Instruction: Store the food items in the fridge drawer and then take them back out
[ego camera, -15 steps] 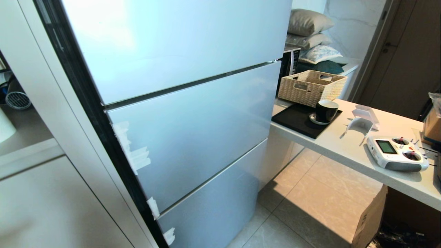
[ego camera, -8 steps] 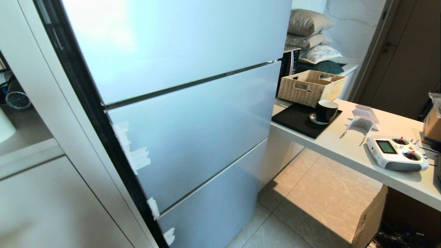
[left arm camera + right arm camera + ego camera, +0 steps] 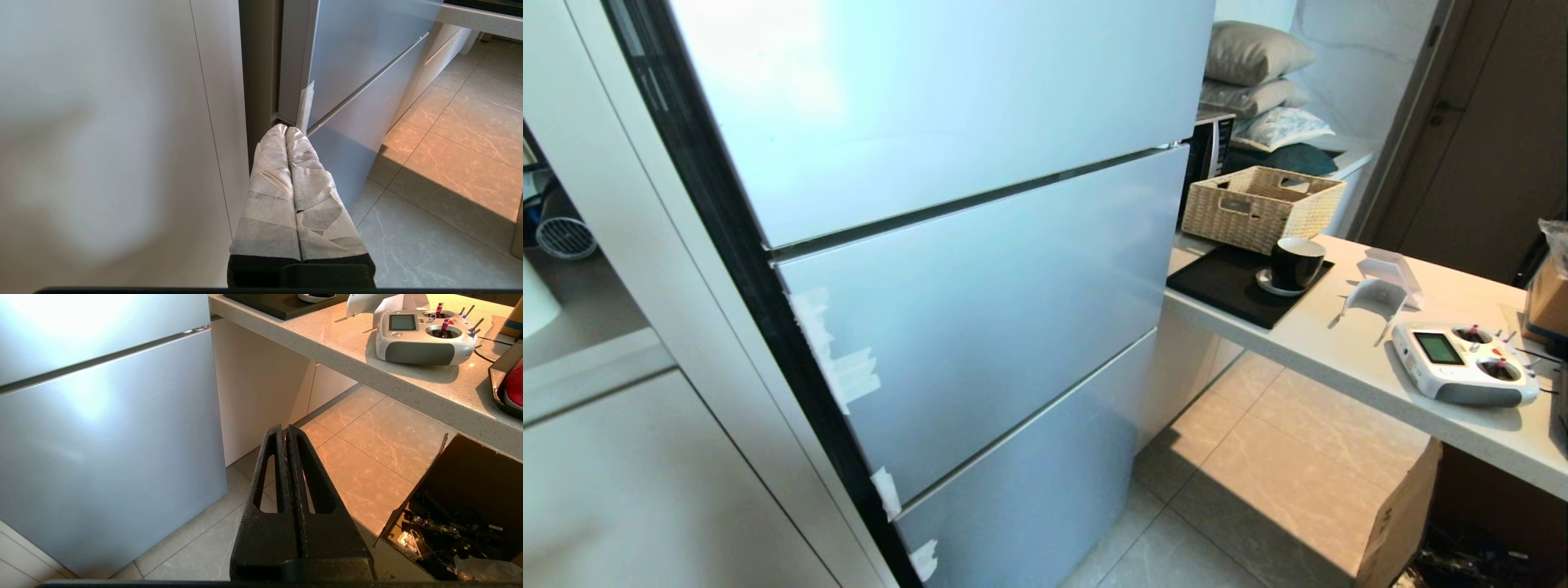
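Note:
The fridge (image 3: 980,278) stands with its pale-blue door panels all closed, so the fridge drawer is hidden. A sliver of something shiny red (image 3: 515,381), possibly one of the food items, sits in a dark tray at the counter's near end in the right wrist view. My left gripper (image 3: 286,130), its fingers wrapped in white tape, is shut and empty, low by the fridge's left edge (image 3: 304,106). Black-fingered and empty, my right gripper (image 3: 284,428) is shut above the floor tiles to the right of the fridge (image 3: 110,433). Neither arm shows in the head view.
A stone counter (image 3: 1347,351) runs to the right of the fridge with a wicker basket (image 3: 1262,206), a black cup (image 3: 1295,263) on a black mat, and a white remote controller (image 3: 1462,363). An open cardboard box (image 3: 457,506) stands on the floor under it. White cabinets (image 3: 645,482) flank the fridge's left.

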You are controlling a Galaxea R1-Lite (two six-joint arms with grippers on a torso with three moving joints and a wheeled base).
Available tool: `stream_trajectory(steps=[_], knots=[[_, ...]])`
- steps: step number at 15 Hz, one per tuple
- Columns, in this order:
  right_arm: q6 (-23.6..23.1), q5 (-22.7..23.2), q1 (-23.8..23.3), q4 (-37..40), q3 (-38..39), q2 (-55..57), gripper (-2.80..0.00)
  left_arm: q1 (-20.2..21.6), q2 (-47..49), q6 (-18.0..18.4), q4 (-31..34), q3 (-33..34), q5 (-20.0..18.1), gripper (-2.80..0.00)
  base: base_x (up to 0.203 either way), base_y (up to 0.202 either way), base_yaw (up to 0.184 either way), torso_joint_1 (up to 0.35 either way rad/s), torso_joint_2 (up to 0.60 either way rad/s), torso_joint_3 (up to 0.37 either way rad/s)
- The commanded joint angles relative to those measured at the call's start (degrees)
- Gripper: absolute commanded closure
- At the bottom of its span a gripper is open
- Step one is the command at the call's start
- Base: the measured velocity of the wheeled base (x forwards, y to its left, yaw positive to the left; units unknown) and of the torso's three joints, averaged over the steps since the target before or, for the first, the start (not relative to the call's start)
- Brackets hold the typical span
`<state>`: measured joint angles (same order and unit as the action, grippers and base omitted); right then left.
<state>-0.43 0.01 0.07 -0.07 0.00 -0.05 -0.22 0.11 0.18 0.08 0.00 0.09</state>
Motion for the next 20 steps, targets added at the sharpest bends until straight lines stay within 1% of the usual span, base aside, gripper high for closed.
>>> stream_trajectory(steps=[1, 2, 3, 5, 7, 9, 10, 13, 16, 18, 19, 20], knots=[[-0.01, 0.03, 0.01, -0.01, 0.00, 0.05, 0.00, 0.00, 0.07, 0.13, 0.13, 0.00, 0.06, 0.00, 0.000, 0.000, 0.000, 0.000, 0.00, 0.000], [-0.01, -0.01, 0.01, -0.01, 0.00, 0.05, 0.00, 0.02, 0.07, 0.81, -0.21, -0.26, 0.08, 0.00, 0.000, 0.000, 0.000, 0.000, 0.00, 0.000], [-0.01, 0.07, 0.01, -0.01, 0.00, 0.05, 0.00, 0.01, 0.13, 1.06, -1.16, -2.37, -0.10, 0.00, 0.000, 0.000, 0.000, 0.000, 0.00, 0.000], [-0.01, -0.01, 0.01, -0.01, 0.00, 0.05, 0.00, -0.07, 2.93, 0.50, -1.69, -9.00, -0.93, 0.00, 0.000, 0.000, 0.000, 0.000, 0.00, 0.000], [-0.01, -0.01, 0.01, -0.01, 0.00, 0.05, 0.00, -0.67, 12.05, -1.06, -2.28, -12.81, -1.42, 0.00, 0.000, 0.000, 0.000, 0.000, 0.00, 0.000], [-0.01, -0.01, 0.01, -0.01, 0.00, 0.05, 0.00, -2.28, 24.25, -4.73, -4.97, -15.51, -1.71, 0.00, 0.000, 0.000, 0.000, 0.000, 0.00, 0.000], [-0.01, 0.07, 0.01, -0.01, 0.00, 0.05, 0.00, -2.96, 30.72, -6.78, -7.49, -16.48, -1.78, 0.00, 0.000, 0.000, 0.000, 0.000, 0.00, 0.000], [-0.01, -0.01, 0.01, -0.01, 0.00, 0.05, 0.00, -4.06, 50.50, -12.36, -20.13, -18.09, -1.91, 0.00, 0.000, 0.000, 0.000, 0.000, 0.00, 0.000], [-0.01, -0.01, 0.01, -0.01, 0.00, 0.05, 0.00, -4.46, 67.41, -15.41, -35.75, -19.04, -1.92, 0.00, 0.000, 0.000, 0.000, 0.000, 0.00, 0.000], [-0.01, -0.01, 0.01, -0.01, 0.00, 0.05, 0.00, -4.50, 75.50, -16.67, -46.27, -19.32, -1.79, 0.00, 0.000, 0.000, 0.000, 0.000, 0.00, 0.000], [-0.01, -0.01, 0.01, -0.01, 0.00, 0.05, 0.00, -4.52, 77.99, -18.20, -50.47, -19.51, -1.73, 0.00, 0.000, 0.000, 0.000, 0.000, 0.00, 0.000], [-0.01, -0.01, 0.01, -0.01, 0.00, 0.05, 0.00, -4.52, 79.59, -20.13, -51.96, -20.45, -1.69, 0.00, 0.000, 0.000, 0.000, 0.000, 0.00, 0.000]])
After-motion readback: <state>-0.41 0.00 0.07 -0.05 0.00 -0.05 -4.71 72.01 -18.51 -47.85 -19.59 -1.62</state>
